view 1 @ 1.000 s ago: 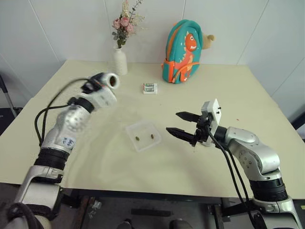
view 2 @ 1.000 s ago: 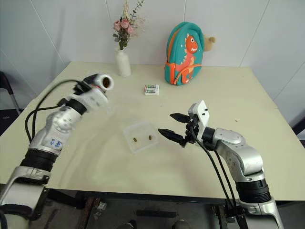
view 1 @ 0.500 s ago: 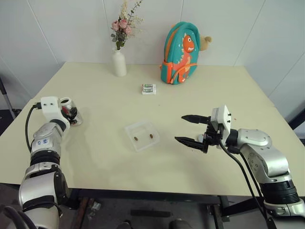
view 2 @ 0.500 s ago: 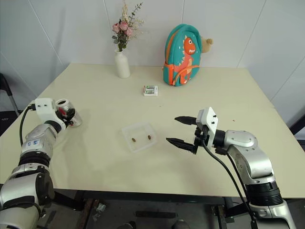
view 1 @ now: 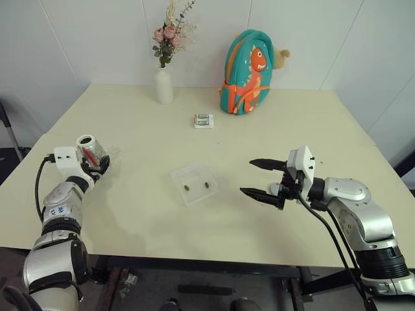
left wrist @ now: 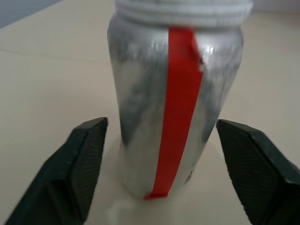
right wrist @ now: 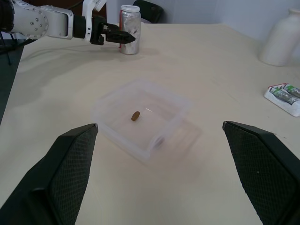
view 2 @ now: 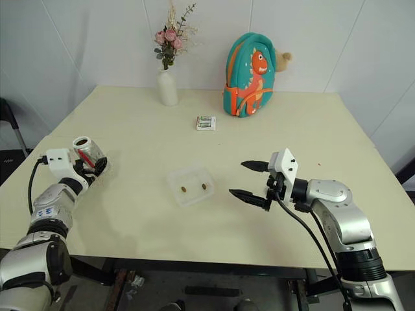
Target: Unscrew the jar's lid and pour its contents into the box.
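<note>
While my left gripper stands open around the upright jar, my right gripper, also open, hangs beside the box.

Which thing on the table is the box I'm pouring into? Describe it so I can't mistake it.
Start at the dinosaur backpack at the table's far edge and come toward the robot, past the small white-and-green packet. The box lies mid-table: a shallow clear tray with two brown pieces inside.

Left gripper is now standing open around the jar, having carried it down onto the table and released it.
</note>
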Available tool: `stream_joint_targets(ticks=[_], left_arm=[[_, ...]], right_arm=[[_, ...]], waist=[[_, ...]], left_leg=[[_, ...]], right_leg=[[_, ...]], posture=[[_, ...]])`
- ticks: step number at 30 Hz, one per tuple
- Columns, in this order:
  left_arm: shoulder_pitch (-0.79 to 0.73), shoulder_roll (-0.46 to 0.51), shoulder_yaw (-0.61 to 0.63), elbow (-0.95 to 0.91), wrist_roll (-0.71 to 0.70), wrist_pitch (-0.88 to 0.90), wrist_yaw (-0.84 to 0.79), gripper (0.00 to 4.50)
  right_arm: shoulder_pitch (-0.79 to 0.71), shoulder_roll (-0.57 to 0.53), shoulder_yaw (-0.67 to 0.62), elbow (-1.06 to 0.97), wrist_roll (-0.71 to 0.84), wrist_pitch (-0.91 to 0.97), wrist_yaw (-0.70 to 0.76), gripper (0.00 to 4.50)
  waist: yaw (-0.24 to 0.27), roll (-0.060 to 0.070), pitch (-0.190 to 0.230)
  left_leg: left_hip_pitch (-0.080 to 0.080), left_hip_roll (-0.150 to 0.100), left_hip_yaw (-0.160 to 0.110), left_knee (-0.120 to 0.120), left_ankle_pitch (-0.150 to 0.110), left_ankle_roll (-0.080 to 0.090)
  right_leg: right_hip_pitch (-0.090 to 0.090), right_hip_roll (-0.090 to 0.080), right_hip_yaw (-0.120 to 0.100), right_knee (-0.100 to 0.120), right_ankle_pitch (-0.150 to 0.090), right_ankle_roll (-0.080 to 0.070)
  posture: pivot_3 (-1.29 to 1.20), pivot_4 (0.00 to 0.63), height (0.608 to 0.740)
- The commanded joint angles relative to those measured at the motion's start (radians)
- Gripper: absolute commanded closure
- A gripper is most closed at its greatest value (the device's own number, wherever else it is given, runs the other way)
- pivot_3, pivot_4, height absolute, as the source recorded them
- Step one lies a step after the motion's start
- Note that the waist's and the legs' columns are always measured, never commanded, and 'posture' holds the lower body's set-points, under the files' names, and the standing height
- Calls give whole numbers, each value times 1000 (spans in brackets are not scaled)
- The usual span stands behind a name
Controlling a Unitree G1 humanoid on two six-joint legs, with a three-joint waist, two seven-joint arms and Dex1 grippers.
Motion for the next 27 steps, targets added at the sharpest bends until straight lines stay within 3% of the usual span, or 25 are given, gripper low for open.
stream_joint_targets(ticks=[1, 9, 13, 15, 17, 21, 25, 27], left_arm=[[53, 26, -1, -113, -24, 27, -62, 22], [458, 19, 25, -716, -118, 313, -66, 22], [657, 149, 22, -998, -70, 147, -250, 22], [679, 183, 6, -1068, -87, 92, -333, 22], [683, 220, -9, -1121, -147, 108, -442, 22], [616, 276, -109, -1179, -214, 125, -661, 22], [543, 263, -168, -1165, -203, 149, -701, 22], [518, 249, -179, -1146, -187, 139, -689, 22]], right_arm=[[5, 4, -18, -50, 26, 6, -8, 0], [47, -13, -35, -94, 45, 35, -12, 0], [75, -72, -53, -111, 49, 45, 27, 0], [72, -100, -57, -83, 36, 13, 56, 0], [70, -120, -56, -64, 24, -16, 80, 0], [38, -146, -45, -10, 16, -39, 135, 0], [15, -161, -40, 40, 8, -55, 182, 0], [15, -167, -49, 44, 3, -64, 183, 0]], waist=[[-1, 0, 0], [-5, 0, 0], [1, -2, 0], [6, -1, -1], [11, 0, -1], [1, 1, -2], [-3, 1, -2], [-4, 1, -2]], left_leg=[[0, 0, 0, 0, 0, 0], [1, 1, 1, -3, 0, 0], [2, 1, 1, -3, 0, -1], [2, 1, 1, -4, 0, -1], [3, 1, 2, -6, 2, 0], [5, 1, 7, -8, 3, 1], [4, 1, 10, -10, 2, 3], [4, 2, 11, -11, 2, 4]], right_leg=[[0, 0, 0, 0, 0, 0], [0, 0, 1, 0, -1, -2], [0, 0, 1, 0, -1, -3], [0, 0, 1, -3, -1, -6], [3, -1, 1, -11, -6, -20], [11, -2, 2, -28, 1, -19], [10, -2, 6, -32, 3, -17], [8, -2, 7, -29, 8, -6]], posture=[[0, 150, 740], [0, 150, 740], [0, 150, 740], [0, 150, 740], [0, 150, 740], [0, 150, 740], [0, 150, 740], [0, 150, 740]])
